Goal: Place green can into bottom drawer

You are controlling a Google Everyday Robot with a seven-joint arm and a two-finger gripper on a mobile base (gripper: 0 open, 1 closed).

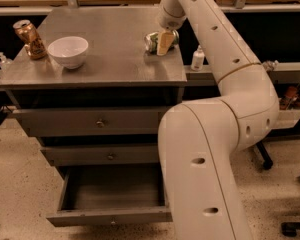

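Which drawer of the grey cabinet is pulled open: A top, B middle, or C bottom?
C: the bottom drawer stands pulled out, while the top drawer and middle drawer are shut; the gripper is up at the green can on the cabinet top.

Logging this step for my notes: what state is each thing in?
Green can: on its side on the cabinet top, at the hand.
Hand: down at the green can.
Bottom drawer: open.
Middle drawer: shut.
Top drawer: shut.
Bowl: upright.
Orange can: upright.
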